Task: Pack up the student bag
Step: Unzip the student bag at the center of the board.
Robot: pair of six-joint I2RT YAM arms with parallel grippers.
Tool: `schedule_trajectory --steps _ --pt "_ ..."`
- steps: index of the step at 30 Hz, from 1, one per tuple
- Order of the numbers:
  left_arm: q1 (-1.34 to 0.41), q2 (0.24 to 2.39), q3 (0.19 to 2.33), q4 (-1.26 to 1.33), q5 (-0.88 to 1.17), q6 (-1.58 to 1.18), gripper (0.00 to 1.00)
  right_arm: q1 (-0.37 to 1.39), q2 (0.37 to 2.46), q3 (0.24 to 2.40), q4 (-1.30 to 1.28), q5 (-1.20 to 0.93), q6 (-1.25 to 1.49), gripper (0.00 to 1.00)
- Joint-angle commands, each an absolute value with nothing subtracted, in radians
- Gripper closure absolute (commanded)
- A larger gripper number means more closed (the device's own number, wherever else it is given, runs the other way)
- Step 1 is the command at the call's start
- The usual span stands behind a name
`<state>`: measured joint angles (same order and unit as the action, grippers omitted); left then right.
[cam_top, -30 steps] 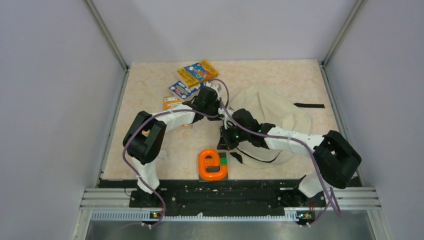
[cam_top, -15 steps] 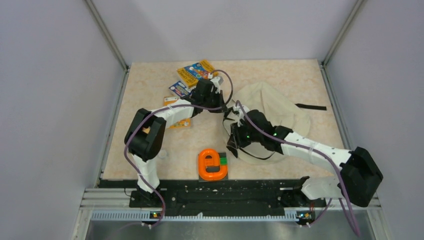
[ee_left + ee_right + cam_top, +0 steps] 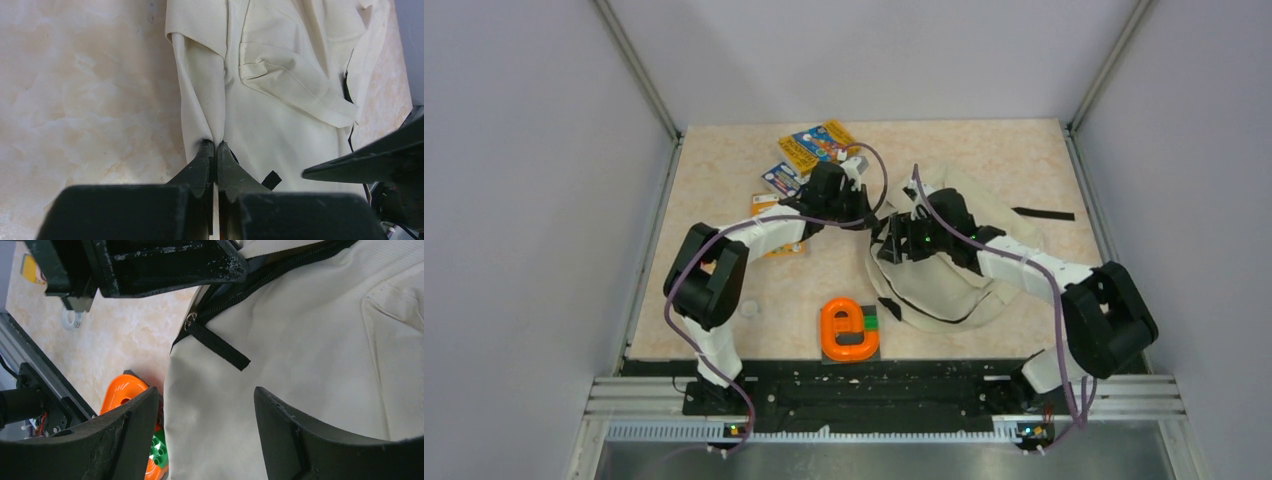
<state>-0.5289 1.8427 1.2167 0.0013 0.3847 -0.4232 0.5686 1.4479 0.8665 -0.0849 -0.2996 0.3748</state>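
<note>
Opening our right gripper point(image 3: 205, 396) wide over the black zipper tab point(image 3: 218, 346), we are unclenching fingers that were shut a second ago; our left gripper point(image 3: 216, 150) is still pinching a fold of the student bag point(image 3: 969, 290), lying right of centre on the table point(image 3: 724, 170); we are likely regrasping to spread its mouth.

Right end effector point(image 3: 202, 397) has opened against the student bag point(image 3: 325, 365)
</note>
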Motion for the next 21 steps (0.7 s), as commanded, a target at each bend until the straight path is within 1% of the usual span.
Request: schedule_trajectory --steps 1,5,10,16,21 --pt "-0.526 1.762 1.202 0.091 0.421 -0.413 1.00 0.557 1.509 0.936 0.052 -0.383 0.359 0.31" --pt "-0.525 1.758 1.192 0.102 0.430 -0.423 1.00 0.552 1.549 0.951 0.083 -0.392 0.339 0.30" --pt "-0.525 1.755 1.180 0.121 0.440 -0.437 1.00 0.537 1.593 0.988 0.060 -0.378 0.309 0.30" --pt "-0.526 1.756 1.179 0.129 0.445 -0.440 1.00 0.525 1.601 1.004 0.058 -0.431 0.295 0.43" --pt "-0.526 1.749 1.182 0.124 0.440 -0.438 1.00 0.526 1.619 1.009 0.041 -0.466 0.282 0.50"
